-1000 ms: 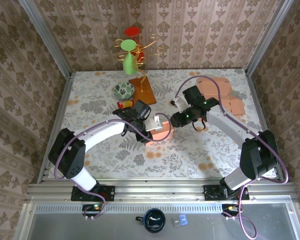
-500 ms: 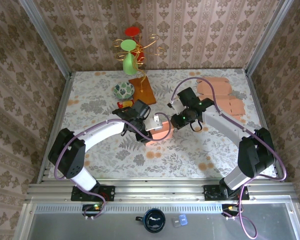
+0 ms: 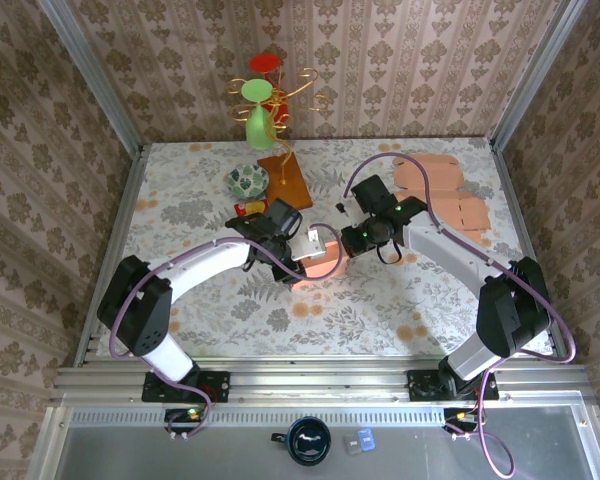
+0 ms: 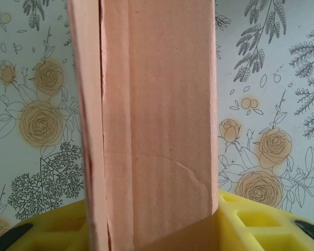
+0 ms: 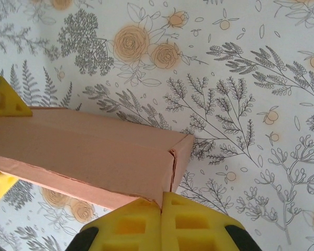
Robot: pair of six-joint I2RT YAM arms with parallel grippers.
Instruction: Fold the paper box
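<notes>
Paper box [image 4: 157, 104] in L gripper [image 4: 152, 222]

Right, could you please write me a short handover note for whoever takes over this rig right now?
Left gripper: part open across the paper box, holding it at the middle of the table.
Right gripper: shut, at the box's end corner; whether it pinches cardboard, I cannot tell.
Done: side and end walls meet in a formed corner.
Left: probably the remaining flaps; the top looks closed from above.
Spare flat blanks lie far right.
</notes>
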